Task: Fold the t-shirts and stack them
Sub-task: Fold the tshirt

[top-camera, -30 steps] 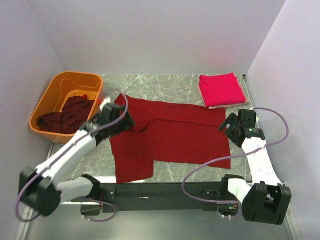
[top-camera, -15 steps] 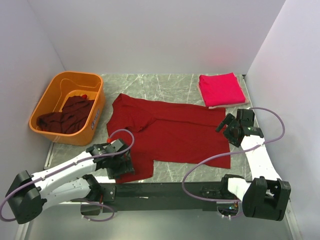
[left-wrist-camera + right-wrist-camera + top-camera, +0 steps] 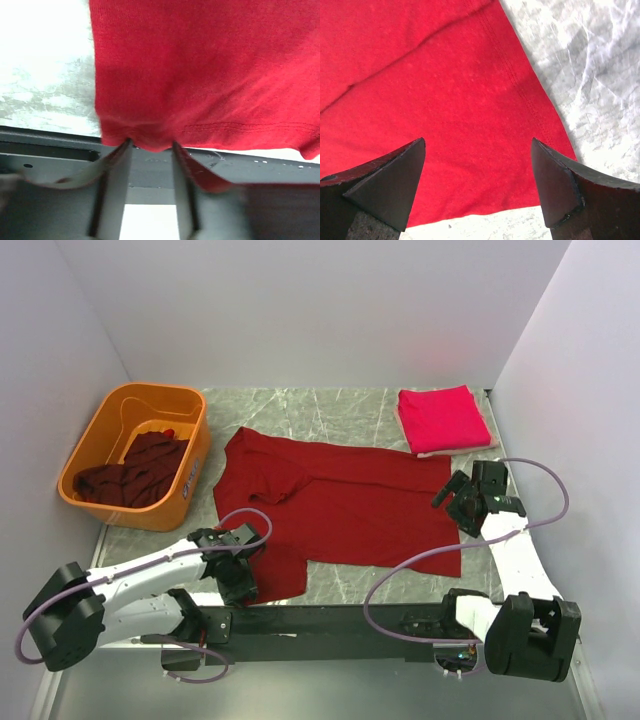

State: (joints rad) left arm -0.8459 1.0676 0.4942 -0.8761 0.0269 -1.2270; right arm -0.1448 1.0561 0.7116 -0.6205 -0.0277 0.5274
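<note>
At the far left corner of the desk sits an orange tub [image 3: 196, 430] with dark maroon t-shirts [image 3: 135, 472] heaped inside. They are too tangled to count, and the tub wall hides the lower ones.

Along the near edge, the left gripper [image 3: 150, 144] lies low at the near left corner of the spread red t-shirt [image 3: 350, 502]. Its fingers stand a narrow gap apart, and the hem puckers right at their tips. I cannot tell whether they pinch the cloth or merely touch it. The dark rail below blurs into the fingers in the wrist view.

That shirt lies flat across the middle of the desk, collar end to the left. One sleeve is creased near the far left. It is thin, limp cloth that will likely sag and drag, and I judge the stitched hem corners to be the firmest places to take hold.

Over the shirt's right hem the right gripper [image 3: 478, 141] hovers with its fingers spread wide, holding nothing. Its height above the cloth is hard to judge.

Near the far right corner rests a folded crimson-pink t-shirt [image 3: 442, 418]. A pale strip shows under its near edge, and I cannot make out what that strip is.
</note>
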